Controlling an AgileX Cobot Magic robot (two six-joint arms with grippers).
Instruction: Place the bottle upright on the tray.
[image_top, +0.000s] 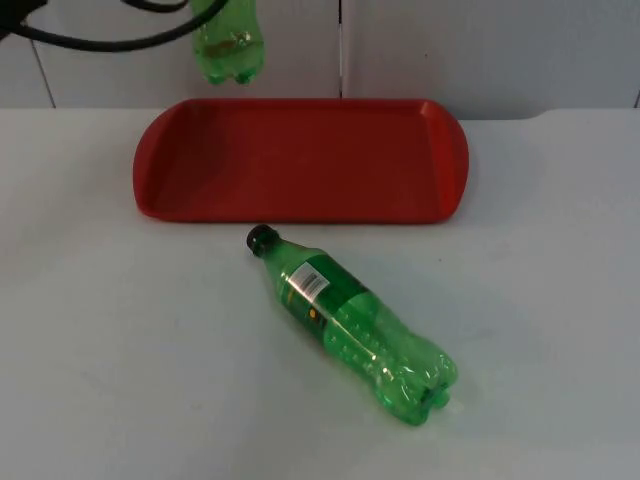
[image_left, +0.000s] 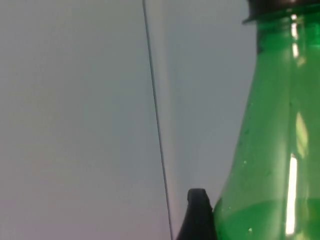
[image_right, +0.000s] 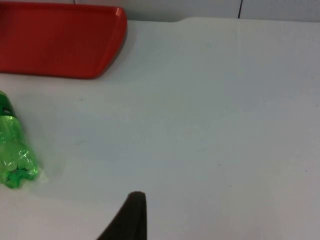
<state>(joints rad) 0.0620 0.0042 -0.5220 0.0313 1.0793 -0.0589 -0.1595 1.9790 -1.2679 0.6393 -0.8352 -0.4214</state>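
Left gripper (image_left: 200, 216) was up off the table by the tray's far left corner, closed on the raised bottle (image_top: 228, 45). In the left wrist view one black fingertip sat right against its green wall, just under the shoulder and the black cap. The bottle hung upright, lobed base down, long axis vertical, base above the tray's far rim. I couldn't tell whether it was already over the tray floor or just behind it.

My read: the left arm was carrying toward the set-down. What the next move hinged on was that the tray floor lay below and toward the near side from the bottle's base.

The tray (image_top: 300, 160) was red plastic, smooth, an oblong with rounded ends and a low raised rim, long side running across the table, nothing on it.

Just in front of the tray's near edge lay a second bottle (image_top: 350, 322) on its side, not held. It was clear green ribbed plastic with a label band, cap toward the tray, base pointing away and to the right.

Right gripper (image_right: 131, 217) waited high over the table, right of the tray and the lying bottle, holding nothing I could see. It was open.
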